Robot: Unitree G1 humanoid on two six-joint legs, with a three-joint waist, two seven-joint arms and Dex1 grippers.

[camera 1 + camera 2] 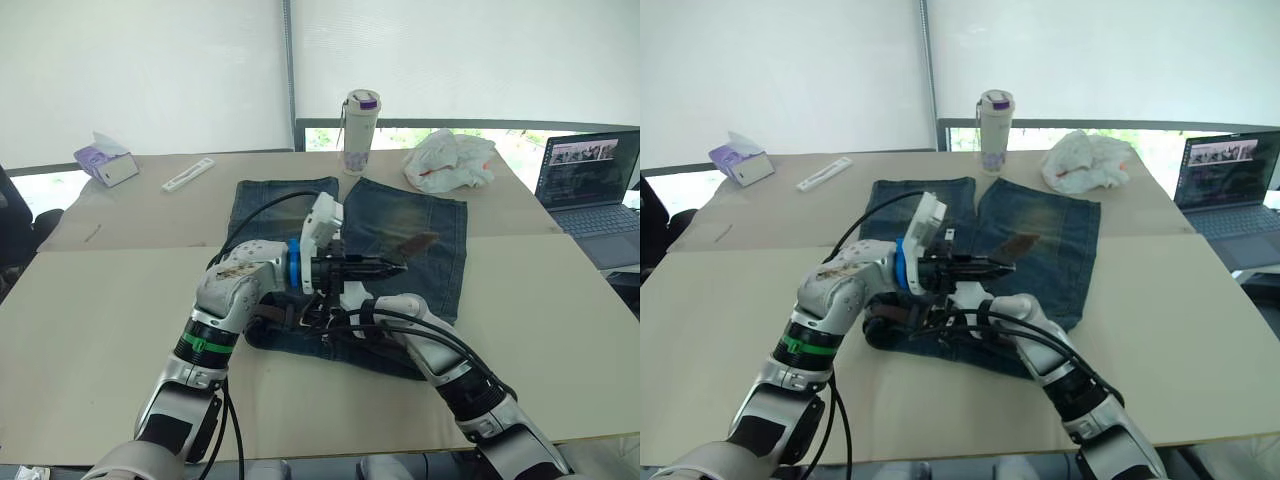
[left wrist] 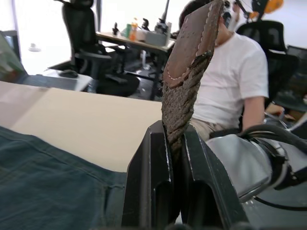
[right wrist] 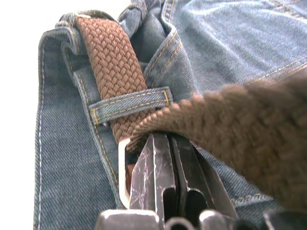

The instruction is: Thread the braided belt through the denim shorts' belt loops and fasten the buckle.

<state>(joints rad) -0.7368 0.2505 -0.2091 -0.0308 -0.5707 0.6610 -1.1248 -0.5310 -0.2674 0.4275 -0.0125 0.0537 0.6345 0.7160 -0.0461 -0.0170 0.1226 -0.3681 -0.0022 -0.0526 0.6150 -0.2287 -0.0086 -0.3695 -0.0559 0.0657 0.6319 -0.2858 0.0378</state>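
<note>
Brown braided belt [image 2: 184,91] tip clamped in left fingers [image 2: 153,191] — right fingers [image 3: 151,184] together at buckle [image 3: 123,175].

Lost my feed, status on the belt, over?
Left gripper shut on braided belt tip, raised. Right gripper shut at buckle. Belt under one belt loop. Both arms partly blocking denim shorts.

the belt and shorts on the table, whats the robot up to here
The robot is fastening a braided belt on denim shorts laid on the table. The belt already passes under a belt loop at the waistband. The left hand is shut on the belt's leather-tipped free end, held up over the shorts. The right hand is shut at the silver buckle.
</note>
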